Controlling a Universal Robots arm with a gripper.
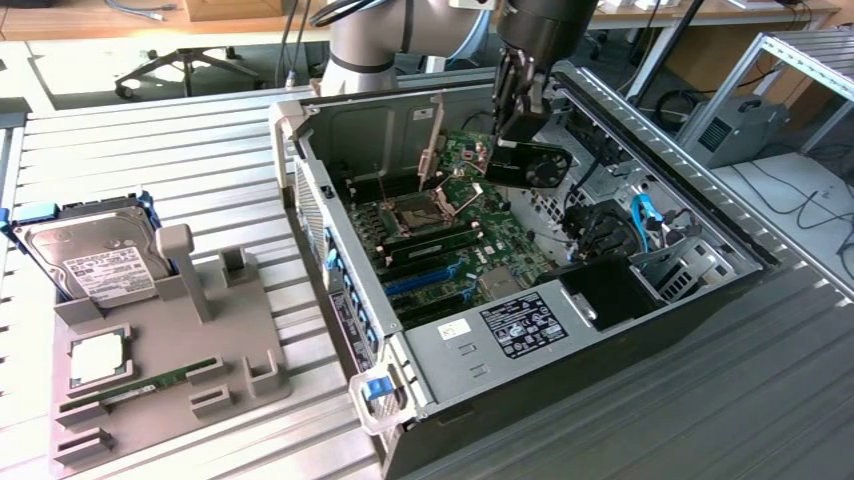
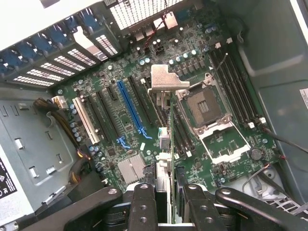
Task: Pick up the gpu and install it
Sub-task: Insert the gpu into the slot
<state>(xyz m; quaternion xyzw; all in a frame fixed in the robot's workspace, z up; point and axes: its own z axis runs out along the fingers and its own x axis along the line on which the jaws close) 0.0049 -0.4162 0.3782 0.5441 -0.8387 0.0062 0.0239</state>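
Right now my tool [image 2: 164,202] is clamped on the gpu [image 1: 530,162], holding it edge-down above the motherboard [image 2: 144,110] inside the open computer case [image 1: 441,345], while the hard drive [image 1: 96,262] sits in the grey holder [image 1: 174,380] on the bench [image 1: 160,140].

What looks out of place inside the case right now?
Nothing looks damaged or spilled. The gripper holds the gpu above the motherboard, not yet seated in a slot. The CPU socket stands empty, its retention frame flipped open, which looks deliberate rather than a fault.
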